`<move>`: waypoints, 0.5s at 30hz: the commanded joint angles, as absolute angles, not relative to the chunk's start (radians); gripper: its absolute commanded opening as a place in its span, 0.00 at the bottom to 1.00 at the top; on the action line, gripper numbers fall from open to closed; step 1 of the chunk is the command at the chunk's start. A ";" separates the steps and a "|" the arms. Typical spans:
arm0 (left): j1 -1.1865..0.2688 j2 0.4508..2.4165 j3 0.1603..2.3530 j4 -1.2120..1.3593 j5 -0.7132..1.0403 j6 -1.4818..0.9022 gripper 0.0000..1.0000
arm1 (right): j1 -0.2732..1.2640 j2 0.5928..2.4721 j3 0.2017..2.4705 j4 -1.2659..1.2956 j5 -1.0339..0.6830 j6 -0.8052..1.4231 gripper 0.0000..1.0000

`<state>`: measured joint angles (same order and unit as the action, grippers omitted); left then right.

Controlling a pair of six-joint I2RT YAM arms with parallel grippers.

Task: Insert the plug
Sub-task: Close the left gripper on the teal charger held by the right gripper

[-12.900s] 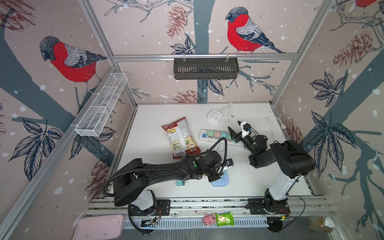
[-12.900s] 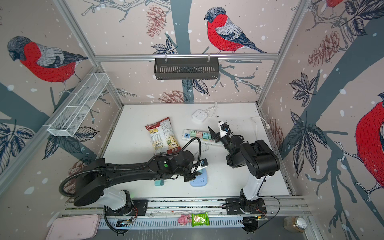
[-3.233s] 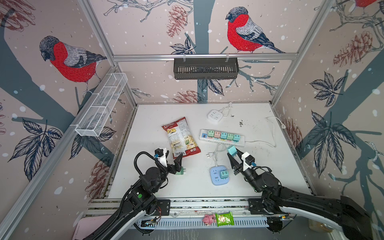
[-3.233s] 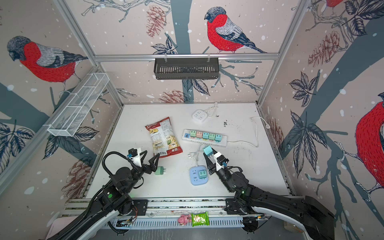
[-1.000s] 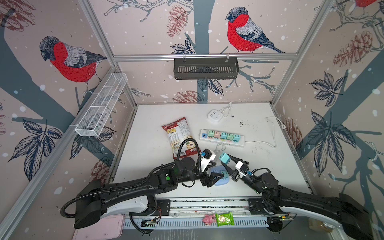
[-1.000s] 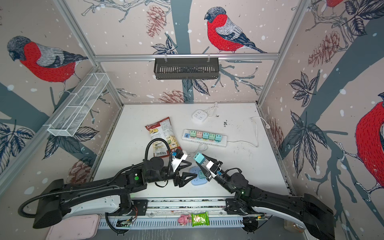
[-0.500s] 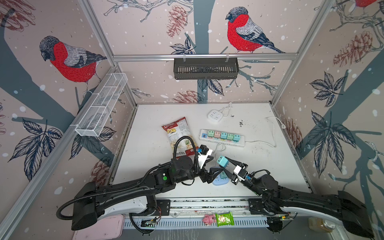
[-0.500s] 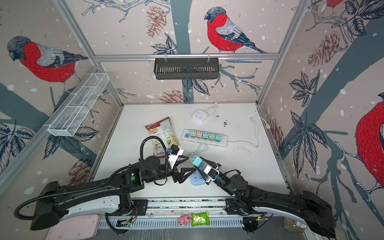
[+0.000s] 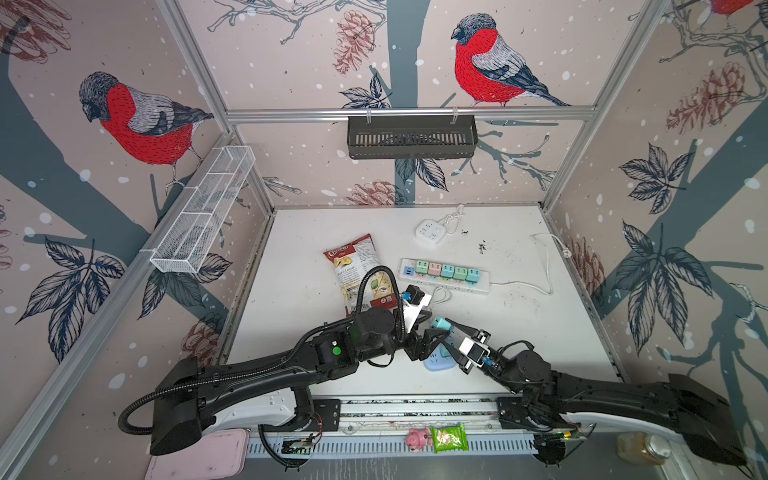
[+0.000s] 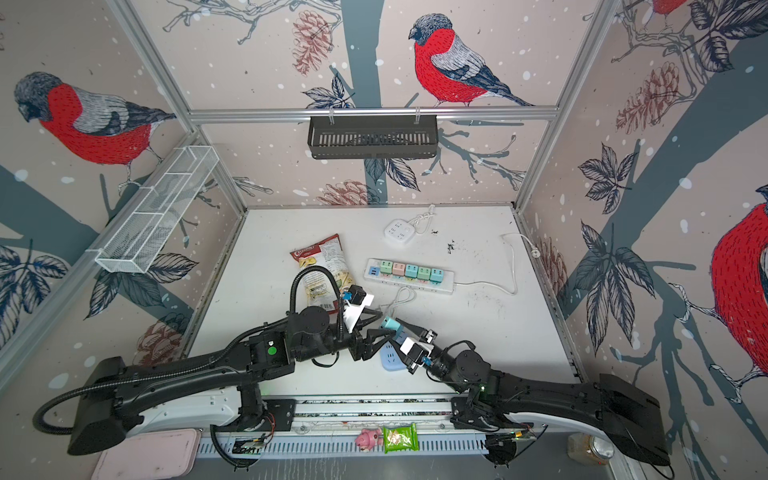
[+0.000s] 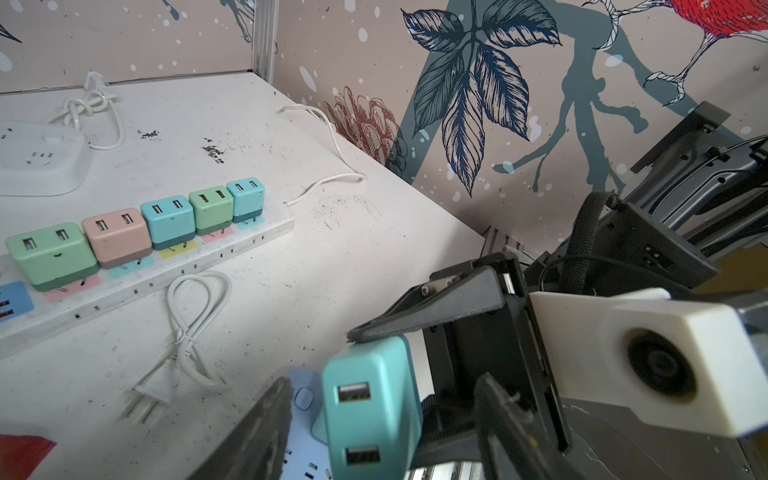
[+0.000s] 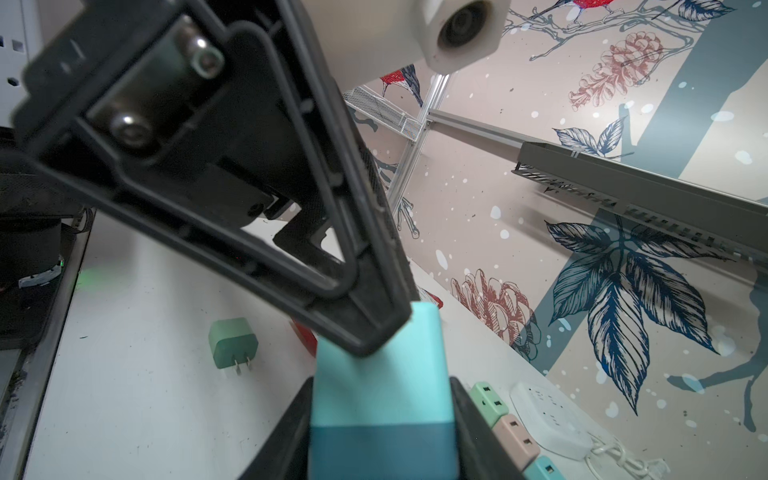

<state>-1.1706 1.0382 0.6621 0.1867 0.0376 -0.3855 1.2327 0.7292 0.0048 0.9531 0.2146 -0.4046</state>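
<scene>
Jaws of the right gripper are seen clamped on the teal plug, which is held in the air well above the pale blue socket block at the front of the bench. The left gripper is pictured with its jaws apart, set on either side of the plug's free end. In the right wrist view one of them is shown against the plug's tip. A long power strip, filled with coloured adapters, is laid farther back, and a green plug is seen lying on the bench.
</scene>
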 commanded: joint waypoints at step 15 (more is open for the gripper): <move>-1.172 1.064 0.672 0.177 0.034 -0.373 0.59 | 1.262 0.776 -0.031 1.054 0.225 -0.462 0.10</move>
